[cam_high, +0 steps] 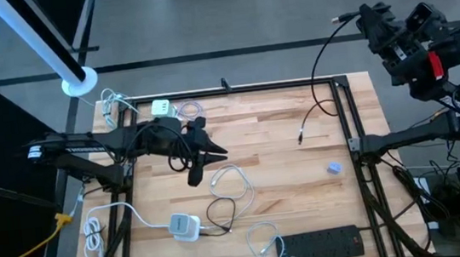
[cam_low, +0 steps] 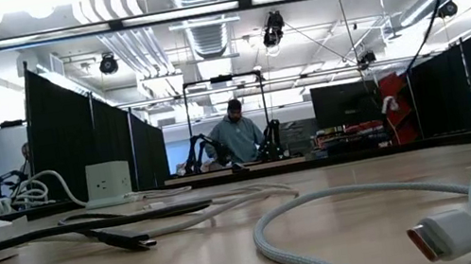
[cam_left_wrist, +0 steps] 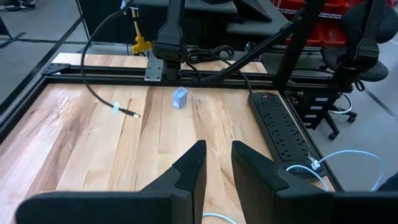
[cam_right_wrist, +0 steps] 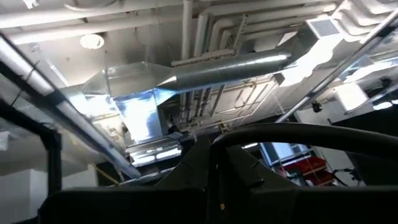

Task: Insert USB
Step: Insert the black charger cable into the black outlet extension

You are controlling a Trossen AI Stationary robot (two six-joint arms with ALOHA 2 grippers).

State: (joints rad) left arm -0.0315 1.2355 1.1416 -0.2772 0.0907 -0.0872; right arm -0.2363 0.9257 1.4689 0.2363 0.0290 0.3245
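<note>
My left gripper (cam_high: pixel 210 165) (cam_left_wrist: pixel 217 168) hovers open over the table's middle left with nothing between its fingers. Just beside it lies a white cable (cam_high: pixel 232 186) in loops, its plug end (cam_high: pixel 217 181) on the wood. The low view shows a white braided cable's USB plug (cam_low: pixel 440 234) lying flat on the table. A white charger (cam_high: pixel 185 226) rests toward the near edge and a white power cube (cam_high: pixel 162 108) at the far left. My right gripper (cam_high: pixel 364 16) (cam_right_wrist: pixel 217 152) is raised high beyond the far right corner, pointing up, shut on a black cable (cam_high: pixel 318 68). My right gripper seems to pinch the black cable (cam_right_wrist: pixel 261 132) between its two fingertips, near one end. From there the cable arcs away and hangs slack down over the table, where its free end (cam_high: pixel 301 135) dangles above the wood. The fingers themselves hide the exact place of contact.
A black power strip (cam_high: pixel 319 241) lies along the near edge. A small blue piece (cam_high: pixel 334 168) sits right of centre. More white cord (cam_high: pixel 94 233) is coiled at the left. A black frame (cam_high: pixel 349 116) borders the table. A person stands in the room behind.
</note>
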